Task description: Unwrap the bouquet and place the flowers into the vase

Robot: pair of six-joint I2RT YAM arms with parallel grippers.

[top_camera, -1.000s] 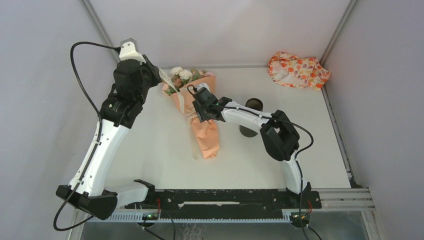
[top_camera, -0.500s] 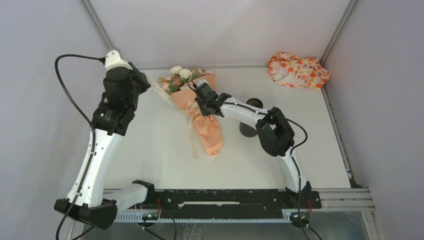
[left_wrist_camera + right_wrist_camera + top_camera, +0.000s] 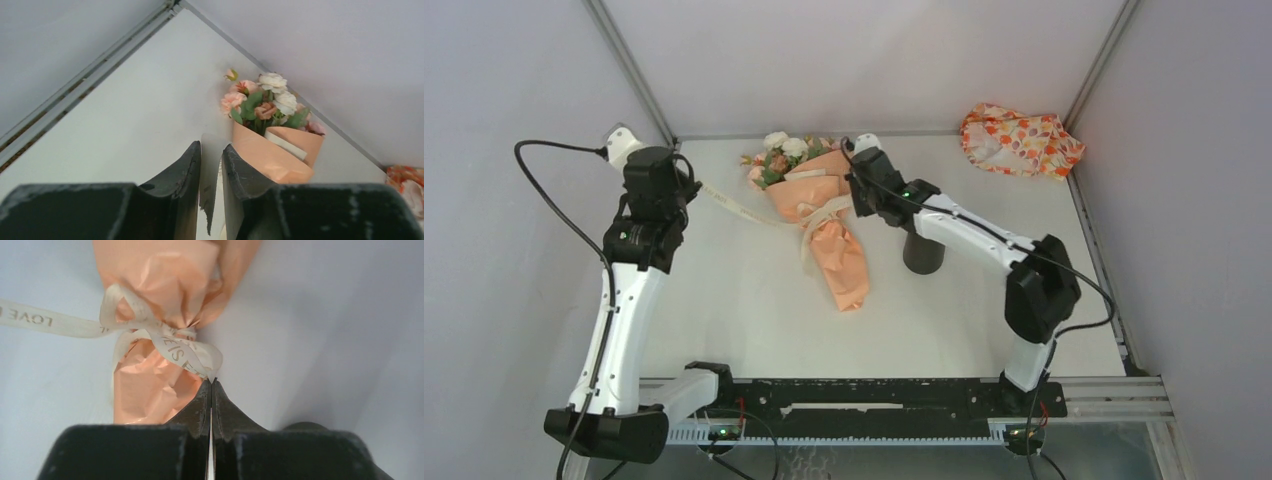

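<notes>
The bouquet (image 3: 834, 235) lies on the table, its peach paper cone pointing toward me and its flowers (image 3: 786, 155) toward the back wall. My left gripper (image 3: 694, 186) is part open around one tail of the tan ribbon (image 3: 729, 202), which stretches taut from it to the cone. In the left wrist view the ribbon (image 3: 212, 165) runs between the fingers of the left gripper (image 3: 211, 147), with the flowers (image 3: 265, 102) beyond. My right gripper (image 3: 856, 197) sits at the cone's right side. In its wrist view the right gripper (image 3: 211, 385) is shut on a loop of the ribbon (image 3: 170, 347). The dark vase (image 3: 922, 255) stands upright right of the bouquet.
An orange-and-white floral cloth (image 3: 1021, 140) lies crumpled in the back right corner. Grey walls with metal frame rails close in the table on three sides. A black rail (image 3: 874, 395) carrying the arm bases runs along the near edge.
The right gripper has closed on the ribbon loop and shifted to the cone's right side. The left arm has swung left, drawing its ribbon tail out longer.
</notes>
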